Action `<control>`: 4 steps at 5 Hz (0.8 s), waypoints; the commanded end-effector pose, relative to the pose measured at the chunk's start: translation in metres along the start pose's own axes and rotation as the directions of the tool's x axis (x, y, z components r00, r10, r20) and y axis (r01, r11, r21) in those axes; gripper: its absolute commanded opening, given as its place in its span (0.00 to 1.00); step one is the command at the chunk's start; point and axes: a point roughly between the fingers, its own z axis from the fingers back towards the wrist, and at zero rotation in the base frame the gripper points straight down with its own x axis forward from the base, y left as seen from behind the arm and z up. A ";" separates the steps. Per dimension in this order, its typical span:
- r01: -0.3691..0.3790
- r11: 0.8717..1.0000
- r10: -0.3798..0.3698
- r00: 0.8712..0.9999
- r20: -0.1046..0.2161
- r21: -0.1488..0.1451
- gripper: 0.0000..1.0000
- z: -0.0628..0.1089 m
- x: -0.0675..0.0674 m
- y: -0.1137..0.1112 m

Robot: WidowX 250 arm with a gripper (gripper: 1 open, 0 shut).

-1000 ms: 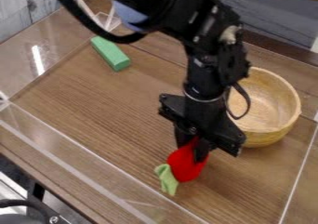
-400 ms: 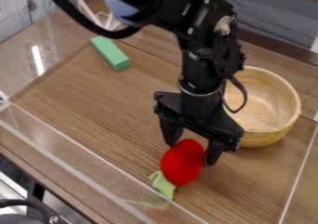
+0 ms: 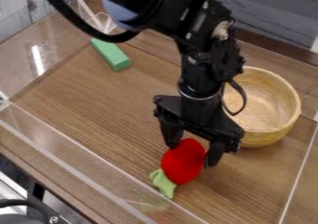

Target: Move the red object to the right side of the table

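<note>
Your gripper [image 3: 192, 153] stood with its fingers spread wide, straddling the red object [image 3: 183, 162] without clamping it. That toy lay on the table [image 3: 74, 98] near the front wall, right of centre. It looked light, smooth and rounded; I'd judge a hold across its red middle safest.

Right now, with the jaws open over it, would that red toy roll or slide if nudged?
The red toy looks rounded and smooth, so it would probably roll. Its green leaf stub lies on the table, which may limit rolling that way. It looks small and probably light, so the open gripper could easily knock it.
</note>
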 end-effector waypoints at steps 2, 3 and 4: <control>-0.011 1.000 0.011 1.000 0.007 -0.004 1.00 0.001 0.002 0.006; -0.028 1.000 0.028 1.000 0.004 -0.004 1.00 0.004 0.004 0.014; 0.001 1.000 -0.001 1.000 0.000 -0.007 1.00 0.006 0.012 0.017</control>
